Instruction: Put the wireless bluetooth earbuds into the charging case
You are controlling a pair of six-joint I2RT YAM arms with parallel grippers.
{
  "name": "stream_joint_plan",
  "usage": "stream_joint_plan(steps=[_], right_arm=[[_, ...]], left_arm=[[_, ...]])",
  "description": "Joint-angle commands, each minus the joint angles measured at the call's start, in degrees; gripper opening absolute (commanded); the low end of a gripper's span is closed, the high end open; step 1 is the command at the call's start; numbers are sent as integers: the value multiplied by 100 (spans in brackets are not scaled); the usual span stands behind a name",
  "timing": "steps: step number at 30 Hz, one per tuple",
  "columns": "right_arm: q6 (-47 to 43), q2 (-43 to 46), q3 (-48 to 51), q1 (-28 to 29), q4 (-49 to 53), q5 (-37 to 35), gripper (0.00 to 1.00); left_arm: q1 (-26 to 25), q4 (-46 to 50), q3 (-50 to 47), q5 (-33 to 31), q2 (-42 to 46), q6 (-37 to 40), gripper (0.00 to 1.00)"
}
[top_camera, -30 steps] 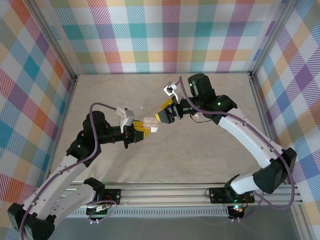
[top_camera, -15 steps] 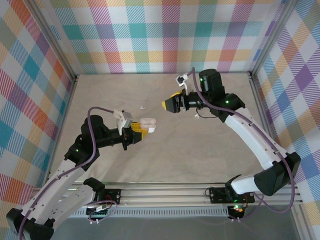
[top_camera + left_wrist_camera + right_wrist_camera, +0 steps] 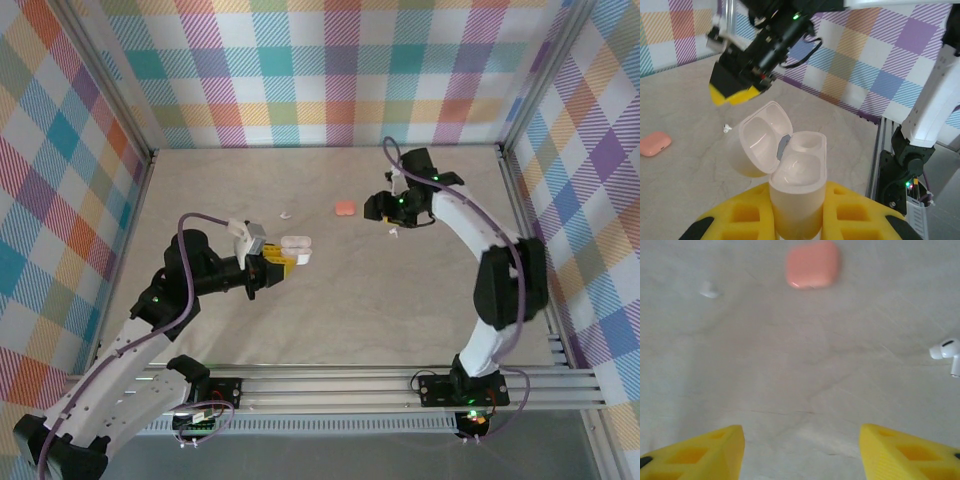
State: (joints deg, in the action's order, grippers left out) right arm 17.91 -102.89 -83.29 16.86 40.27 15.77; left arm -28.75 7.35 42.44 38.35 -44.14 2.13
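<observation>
**Right gripper** (image 3: pixel 802 455): jaws spread wide with nothing between them. The two yellow fingertips (image 3: pixel 700 452) frame bare table (image 3: pixel 420 300). A second ago this gripper was at the centre of the scene, tip to tip with the left gripper. Half a second ago it had drawn back toward the far right. It is now further right again and tipped down over the tabletop (image 3: pixel 378 206).

**Just outward:** a white earbud (image 3: pixel 946 351) lies loose on the table, ahead of the open fingers and off to one side. The closed pink case (image 3: pixel 813 264) lies further ahead, left of the gripper in the top view (image 3: pixel 345 208). A second small white piece (image 3: pixel 708 290) lies near it, too small to identify.

**Left gripper** (image 3: pixel 800 220): clamped on the body of the white charging case (image 3: pixel 796 197) and holding it above the table left of centre (image 3: pixel 297 247), where it was half a second ago. The lid (image 3: pixel 760 145) is swung open and both sockets look empty.

**Reading:** the meeting at the case appears to be over, and the right arm is probably turning to fetch an earbud. No insertion seems to have been made yet. The next grasp calls for closing on a very small, rounded piece lying flat, which could easily skid out of the fingers.
</observation>
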Motion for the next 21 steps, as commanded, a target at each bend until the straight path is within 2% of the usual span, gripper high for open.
stream_joint_plan(steps=[1, 9, 15, 21], right_arm=[[-418, -583, -406, -67, 675, -452, 60], [-708, -1221, -595, -60, 768, -1139, 59], [-1098, -1441, -925, -61, 945, -1623, 53], [-1545, -2054, -1626, -60, 1430, -2109, 49]], left_arm=[[-34, -176, -88, 64, -72, -81, 0], [-34, -495, -179, 99, -367, -213, 0], [-38, -727, -193, 191, -685, -231, 0], [-34, -849, -191, 266, -874, -273, 0]])
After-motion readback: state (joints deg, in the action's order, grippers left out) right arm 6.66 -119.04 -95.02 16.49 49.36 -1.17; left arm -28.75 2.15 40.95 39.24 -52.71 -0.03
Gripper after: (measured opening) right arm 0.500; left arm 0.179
